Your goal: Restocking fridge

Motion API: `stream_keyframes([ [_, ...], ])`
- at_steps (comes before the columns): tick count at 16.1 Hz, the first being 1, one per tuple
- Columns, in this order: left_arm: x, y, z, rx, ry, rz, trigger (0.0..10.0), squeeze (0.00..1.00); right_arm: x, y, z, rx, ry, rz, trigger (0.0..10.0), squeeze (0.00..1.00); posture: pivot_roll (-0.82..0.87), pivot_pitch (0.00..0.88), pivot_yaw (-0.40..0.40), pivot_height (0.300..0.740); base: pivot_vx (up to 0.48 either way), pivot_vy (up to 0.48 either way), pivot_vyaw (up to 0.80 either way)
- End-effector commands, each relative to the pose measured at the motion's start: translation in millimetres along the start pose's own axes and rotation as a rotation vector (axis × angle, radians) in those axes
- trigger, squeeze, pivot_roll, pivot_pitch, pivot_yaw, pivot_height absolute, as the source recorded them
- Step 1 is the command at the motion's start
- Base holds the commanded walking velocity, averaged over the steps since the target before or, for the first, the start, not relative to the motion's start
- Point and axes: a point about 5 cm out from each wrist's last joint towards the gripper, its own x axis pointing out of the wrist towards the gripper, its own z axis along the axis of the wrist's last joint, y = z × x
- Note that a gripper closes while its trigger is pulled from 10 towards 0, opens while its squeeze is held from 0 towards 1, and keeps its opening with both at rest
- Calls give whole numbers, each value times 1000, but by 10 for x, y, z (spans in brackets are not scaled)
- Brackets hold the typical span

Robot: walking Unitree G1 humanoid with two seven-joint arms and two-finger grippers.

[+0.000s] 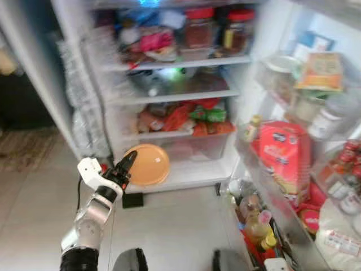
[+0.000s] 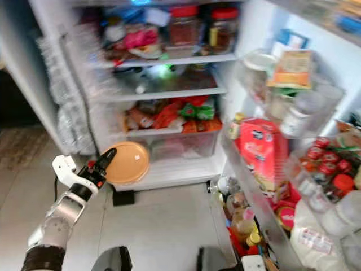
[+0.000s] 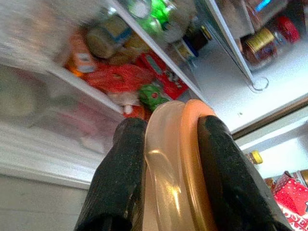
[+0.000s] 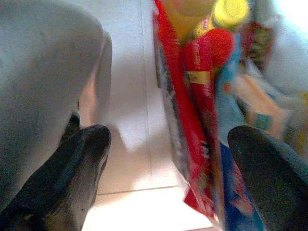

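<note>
The fridge stands open before me, its white bottom shelf [image 1: 194,174] low at centre. My left gripper [image 1: 125,166] is shut on the rim of a round orange lidded container [image 1: 149,165], held on edge just in front of that shelf's left end. In the left wrist view both black fingers [image 3: 122,168] clamp the orange and translucent rim [image 3: 180,163]. My right gripper [image 4: 168,139] hangs low and open, its fingers [image 4: 82,159] wide apart, beside red packets and a yellow-capped bottle [image 4: 231,12] in the lower door bin.
Upper shelves hold jars [image 1: 200,28], bags and red and green packets [image 1: 197,116]; a clear drawer [image 1: 197,144] sits above the bottom shelf. The door on the right carries a red carton [image 1: 285,152], bottles [image 1: 256,226] and jars. Tiled floor [image 1: 169,226] lies below.
</note>
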Motion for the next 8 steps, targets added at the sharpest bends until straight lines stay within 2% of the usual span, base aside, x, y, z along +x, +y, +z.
stream_keyframes([
  [1, 18, -32, -65, 2, 22, -9, 10000, 0, -2, -18, -4, 7, 2, -2, 10000, 0, -132, 1, 6, 602, 255, 0, 0],
  [8, 22, -41, -67, -1, 18, -11, 10000, 0, -2, -23, -8, 6, 6, -2, 10000, 0, -134, 6, 5, 602, 255, 0, 0],
])
